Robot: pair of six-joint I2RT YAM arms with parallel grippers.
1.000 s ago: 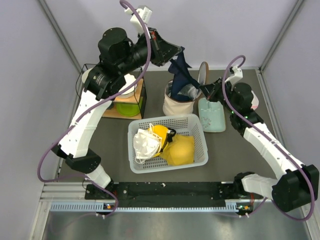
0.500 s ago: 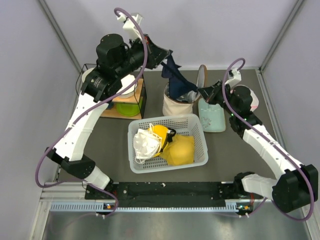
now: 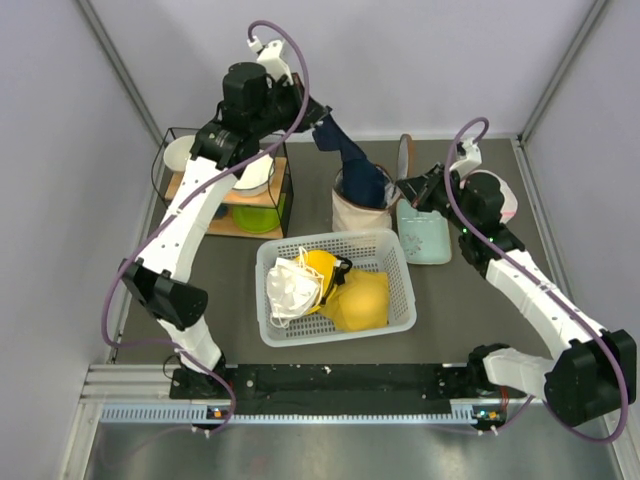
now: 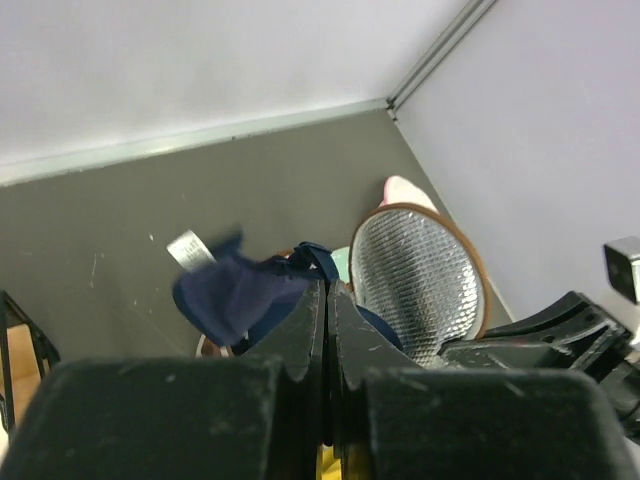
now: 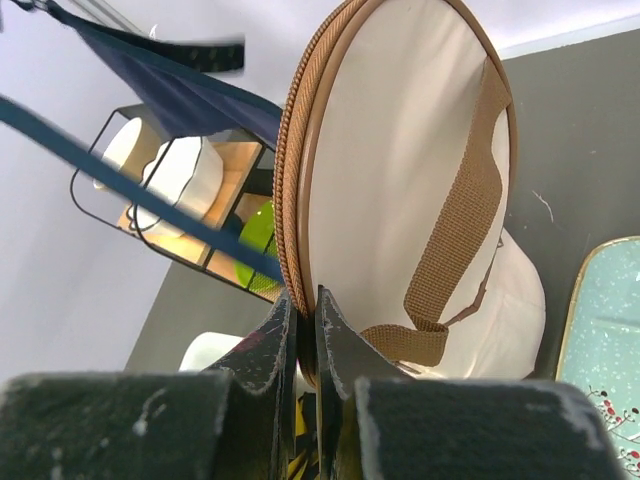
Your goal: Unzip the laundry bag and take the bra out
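Since the earlier frame the left end effector (image 3: pixel 318 116) has swung left and away from the laundry bag (image 3: pixel 358 213), coming down as it went and letting the bra (image 3: pixel 352 160) slacken.

1. Near zone. A white basket (image 3: pixel 400 290) sits on the surface (image 3: pixel 230 290) and holds a yellow garment (image 3: pixel 362 300) and a white cloth (image 3: pixel 290 285). Neither belongs to the task.
2. Middle zone. The laundry bag stands upright just beyond the basket, between a wire rack (image 3: pixel 285 190) and a teal tray (image 3: pixel 425 235). Its round lid (image 5: pixel 400 200) is unzipped and folded up. The right end effector (image 3: pixel 412 186) is clamped narrowly on the lid's zip edge and holds it back.
3. Far zone. The left end effector is closed tight on a strap of the bra, high above the bag. The bra's lower end reaches down to the bag's mouth.

Status: unzipping is complete. Removal is mostly done but not finished. The lower end does not appear free of the opening. Further lift should free it, and no set-down has taken place.
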